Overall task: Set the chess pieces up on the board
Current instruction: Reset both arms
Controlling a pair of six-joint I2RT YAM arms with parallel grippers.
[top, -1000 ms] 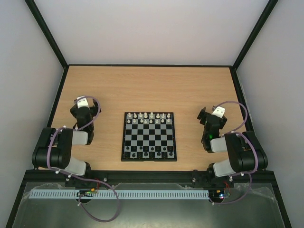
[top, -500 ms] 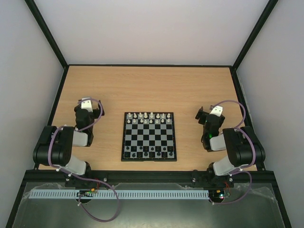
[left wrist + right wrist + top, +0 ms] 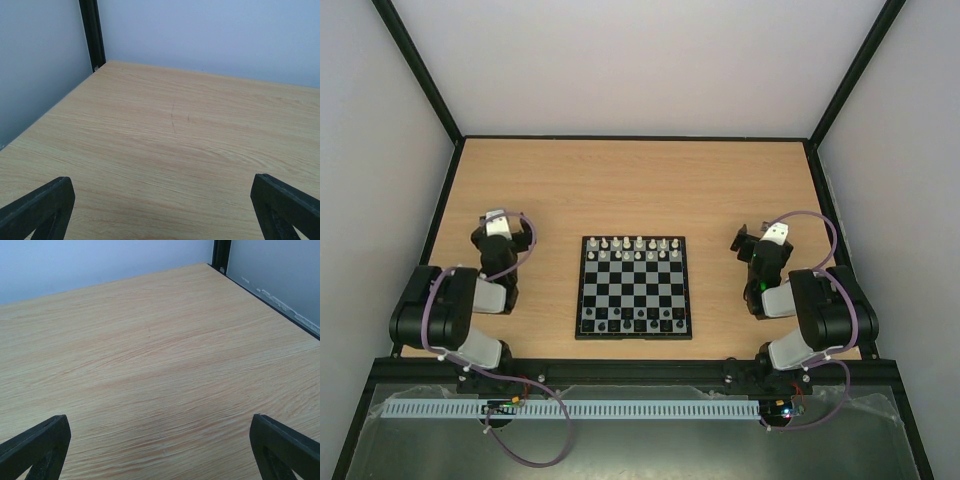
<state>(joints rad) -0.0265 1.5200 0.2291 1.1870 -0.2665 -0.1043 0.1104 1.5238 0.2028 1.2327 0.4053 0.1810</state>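
Spreading wide, the left gripper [image 3: 160,209] shows its two black fingertips [image 3: 40,207] at the bottom corners of the left wrist view, with only bare wood grain between them. The right gripper [image 3: 160,449] is set the same way, its fingers [image 3: 285,445] far apart and nothing held between them. From the overhead camera, the left gripper sits over the table [image 3: 640,180] to the left of the board [image 3: 634,290], and the right gripper sits to the board's right. Both are well apart from it. A purple cable [image 3: 525,238] loops along the left arm and another [image 3: 822,226] loops along the right arm.

The chessboard lies flat near the middle of the table, between the two arms, with its black border square to the table edges. The whitish chess pieces [image 3: 638,244] stand along the far side of the board in what looks like two close rows. They are too small to tell one kind from another. The black chess pieces [image 3: 636,318] stand along the near side, and the squares between the two groups are bare.

The left wrist view shows a black corner post [image 3: 93,32] where the pale walls meet, and the right wrist view shows a second post [image 3: 221,252]. A grey slotted cable duct [image 3: 570,410] runs along the front below the arm bases.
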